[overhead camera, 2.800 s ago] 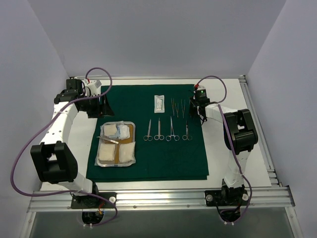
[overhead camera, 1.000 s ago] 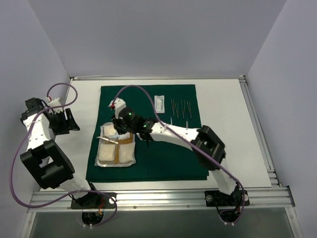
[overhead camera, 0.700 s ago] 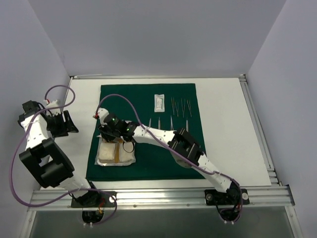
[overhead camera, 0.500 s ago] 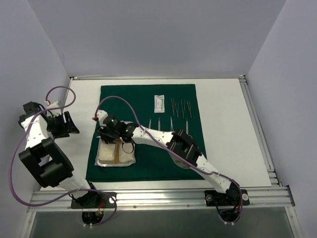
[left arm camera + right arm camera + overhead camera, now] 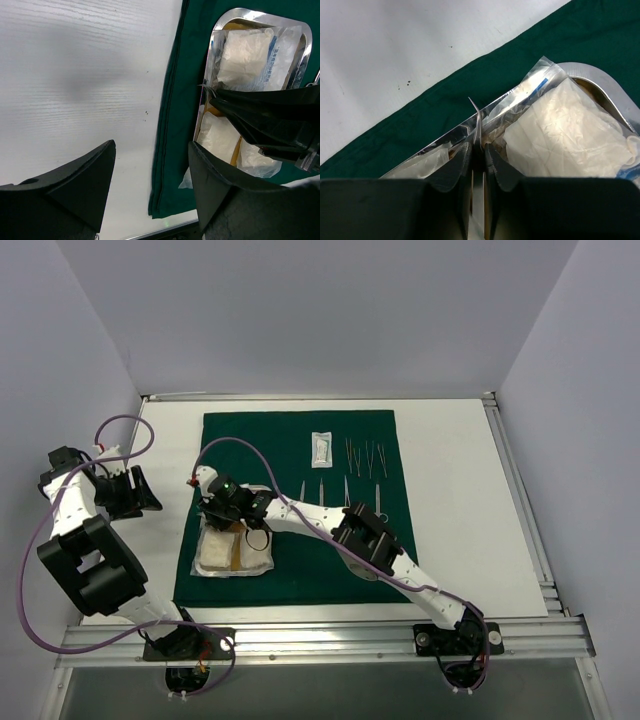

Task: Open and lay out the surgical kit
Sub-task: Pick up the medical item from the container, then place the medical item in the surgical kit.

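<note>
The right gripper (image 5: 479,150) reaches into the steel tray (image 5: 438,140), its fingers pinched together on a thin steel instrument (image 5: 476,120), tweezers by the look of it. The pointed tip sticks out just ahead of the fingertips, over the tray's rim. Beside the fingers, on their right in the wrist view, lies a crinkled gauze packet (image 5: 560,125); beyond the tip spreads the dark green drape (image 5: 445,107).

The instrument looks light, stiff and slick, so a narrow pinch across its flat sides suits it, though it may swivel if held far from its middle. The packets are soft and light, with a slippery film; a corner or sealed edge looks the best hold.

The left gripper (image 5: 150,165) hangs with jaws apart, holding nothing, over the bare table (image 5: 75,75), with the tray ahead and to its right.
</note>
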`<control>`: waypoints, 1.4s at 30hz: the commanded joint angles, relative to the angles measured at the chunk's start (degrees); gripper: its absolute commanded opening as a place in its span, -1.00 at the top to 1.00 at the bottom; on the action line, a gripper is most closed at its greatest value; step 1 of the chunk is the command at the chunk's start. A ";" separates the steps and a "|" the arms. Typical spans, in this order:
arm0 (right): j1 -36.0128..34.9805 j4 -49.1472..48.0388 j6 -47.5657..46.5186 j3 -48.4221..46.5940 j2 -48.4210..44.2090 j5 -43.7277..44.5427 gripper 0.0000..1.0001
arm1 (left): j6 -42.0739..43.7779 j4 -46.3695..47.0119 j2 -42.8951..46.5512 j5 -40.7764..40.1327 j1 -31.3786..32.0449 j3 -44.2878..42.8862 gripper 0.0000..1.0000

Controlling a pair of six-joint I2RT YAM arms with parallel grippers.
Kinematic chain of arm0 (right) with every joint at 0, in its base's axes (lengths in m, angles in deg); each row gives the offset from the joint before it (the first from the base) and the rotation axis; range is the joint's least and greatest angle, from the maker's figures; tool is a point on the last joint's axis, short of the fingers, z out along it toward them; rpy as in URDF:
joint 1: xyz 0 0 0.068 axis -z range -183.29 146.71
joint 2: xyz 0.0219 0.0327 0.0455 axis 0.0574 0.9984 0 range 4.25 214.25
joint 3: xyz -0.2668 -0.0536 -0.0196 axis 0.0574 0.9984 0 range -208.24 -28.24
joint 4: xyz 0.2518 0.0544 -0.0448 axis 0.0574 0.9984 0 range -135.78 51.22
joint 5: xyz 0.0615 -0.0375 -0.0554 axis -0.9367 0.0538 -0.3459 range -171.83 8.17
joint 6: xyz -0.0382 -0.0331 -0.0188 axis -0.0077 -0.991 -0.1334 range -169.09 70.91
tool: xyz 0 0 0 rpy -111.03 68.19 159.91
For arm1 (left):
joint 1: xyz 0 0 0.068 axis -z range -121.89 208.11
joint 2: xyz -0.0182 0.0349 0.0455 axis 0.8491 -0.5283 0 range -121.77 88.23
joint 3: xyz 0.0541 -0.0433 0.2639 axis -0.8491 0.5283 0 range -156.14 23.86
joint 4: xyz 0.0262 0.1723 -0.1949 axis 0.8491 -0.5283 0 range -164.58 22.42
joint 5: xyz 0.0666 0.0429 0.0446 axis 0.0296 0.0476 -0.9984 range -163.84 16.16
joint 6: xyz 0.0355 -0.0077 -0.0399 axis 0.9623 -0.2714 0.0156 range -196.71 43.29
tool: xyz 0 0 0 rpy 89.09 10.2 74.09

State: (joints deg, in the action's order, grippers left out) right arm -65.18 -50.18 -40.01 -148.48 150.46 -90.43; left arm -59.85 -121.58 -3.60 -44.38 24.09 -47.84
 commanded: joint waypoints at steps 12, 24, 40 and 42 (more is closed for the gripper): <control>-0.25 -8.24 0.93 6.77 -12.70 1.57 1.00 | 4.14 -4.71 1.66 5.79 -0.08 -4.05 -0.37; 2.38 -25.46 6.90 17.32 -25.35 10.89 1.00 | 12.57 -12.36 7.63 14.84 7.03 -8.19 -0.36; 7.84 -62.64 22.38 46.41 -42.76 8.42 1.00 | 6.17 -5.34 11.59 26.89 31.73 -13.90 -0.46; 7.57 -66.07 22.99 48.51 -43.73 10.18 1.00 | 4.94 -4.01 11.41 27.41 32.17 -13.64 -0.39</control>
State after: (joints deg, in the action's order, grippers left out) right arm -56.85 -105.15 -18.74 -101.49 111.71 -82.39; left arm -52.22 -129.97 6.39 -20.32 55.37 -59.49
